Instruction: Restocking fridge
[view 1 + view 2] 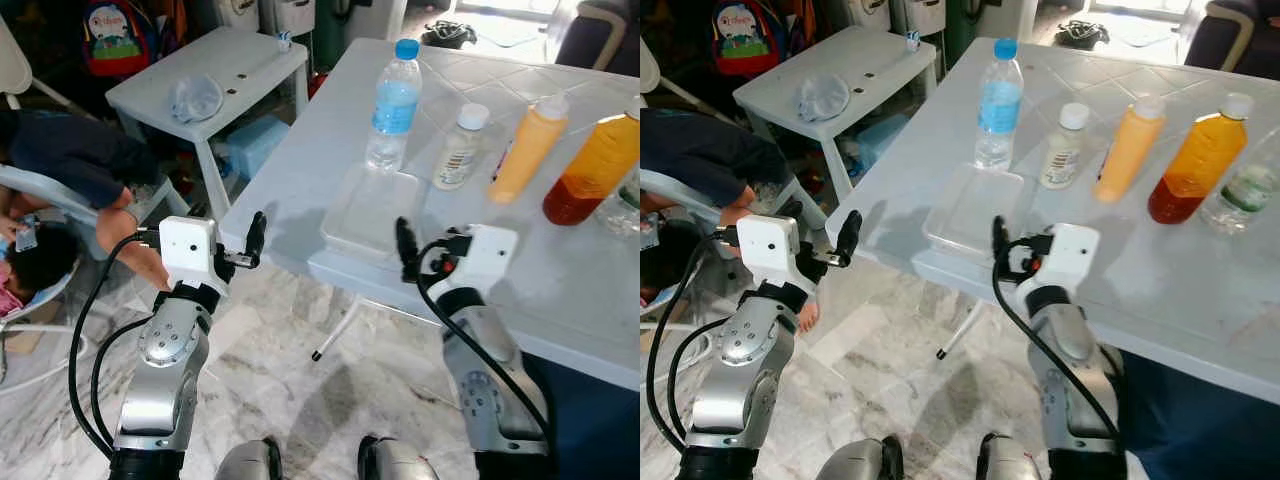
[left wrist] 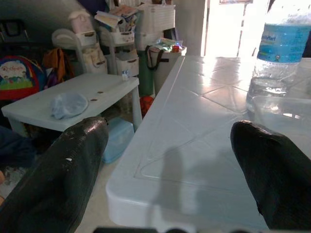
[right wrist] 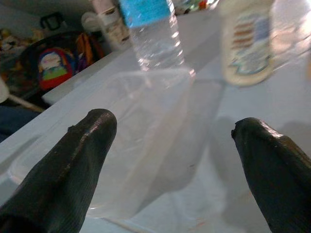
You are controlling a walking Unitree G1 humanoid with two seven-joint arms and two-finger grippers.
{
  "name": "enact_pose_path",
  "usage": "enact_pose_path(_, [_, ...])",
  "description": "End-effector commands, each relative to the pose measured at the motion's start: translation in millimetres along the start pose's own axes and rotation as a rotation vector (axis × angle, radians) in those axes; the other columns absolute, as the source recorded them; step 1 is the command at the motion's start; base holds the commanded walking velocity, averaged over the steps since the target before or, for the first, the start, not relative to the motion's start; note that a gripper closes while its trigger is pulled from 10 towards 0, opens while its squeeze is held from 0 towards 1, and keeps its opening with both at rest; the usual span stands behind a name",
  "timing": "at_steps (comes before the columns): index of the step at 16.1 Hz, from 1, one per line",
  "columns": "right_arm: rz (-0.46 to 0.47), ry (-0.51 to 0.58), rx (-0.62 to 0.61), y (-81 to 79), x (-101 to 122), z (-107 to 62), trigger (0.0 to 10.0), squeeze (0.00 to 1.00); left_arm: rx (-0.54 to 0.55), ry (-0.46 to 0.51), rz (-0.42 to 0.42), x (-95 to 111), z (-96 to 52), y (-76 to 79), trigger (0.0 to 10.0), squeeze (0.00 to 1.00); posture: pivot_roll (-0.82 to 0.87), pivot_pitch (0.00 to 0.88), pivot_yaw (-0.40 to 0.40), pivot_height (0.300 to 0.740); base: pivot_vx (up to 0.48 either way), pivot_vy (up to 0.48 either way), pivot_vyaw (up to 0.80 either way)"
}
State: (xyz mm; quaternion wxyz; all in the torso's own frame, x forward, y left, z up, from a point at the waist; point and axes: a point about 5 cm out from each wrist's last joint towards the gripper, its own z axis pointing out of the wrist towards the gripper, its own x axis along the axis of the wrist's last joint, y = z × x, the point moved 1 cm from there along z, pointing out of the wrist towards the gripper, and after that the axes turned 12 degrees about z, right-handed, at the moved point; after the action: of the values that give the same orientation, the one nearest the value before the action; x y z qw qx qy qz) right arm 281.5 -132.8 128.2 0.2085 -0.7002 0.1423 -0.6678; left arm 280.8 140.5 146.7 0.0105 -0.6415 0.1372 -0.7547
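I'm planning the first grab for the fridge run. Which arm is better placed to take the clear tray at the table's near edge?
Probably the right. The right gripper, fingers open, sits right at the clear tray; the left gripper faces the bare table corner.

the clear bottle (image 1: 624, 205) is cut off by the picture's edge. labels on the small white bottle (image 1: 460, 148) are too small to read.
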Motion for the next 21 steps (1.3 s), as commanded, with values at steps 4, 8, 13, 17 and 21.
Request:
enact_pose_path(4, [0.083,-0.067,0.019,-3.3,-10.3,3.6,9.9,0.00,-0.007,-0.002,0.015,1.6,-2.0,-0.9,10.0,0.00,0.06,0.115,0.050,0.740,0.000,0.000,0.00])
enact_pose_path(8, [0.198,-0.089,0.029,-5.2,-11.3,10.7,10.0,0.00,-0.014,-0.002,0.023,1.5,-0.7,-1.2,10.0,0.00,0.07,0.111,0.052,0.740,0.000,0.000,0.00])
enact_pose_path(13, [0.252,-0.130,0.046,-9.9,-16.9,11.5,0.4,0.00,-0.019,-0.001,0.026,1.3,0.6,-1.0,10.0,0.00,0.07,0.103,0.048,0.740,0.000,0.000,0.00])
enact_pose_path(17, [0.296,-0.148,0.035,-11.2,-19.5,11.4,0.0,0.00,-0.016,0.002,0.026,1.8,2.2,-0.7,10.0,0.00,0.07,0.104,0.049,0.740,0.000,0.000,0.00])
enact_pose_path(21, [0.327,-0.158,0.010,-6.3,-19.7,12.5,0.0,0.00,-0.018,0.001,0.024,1.0,2.9,1.1,10.0,0.00,0.06,0.100,0.047,0.740,0.000,0.000,0.00])
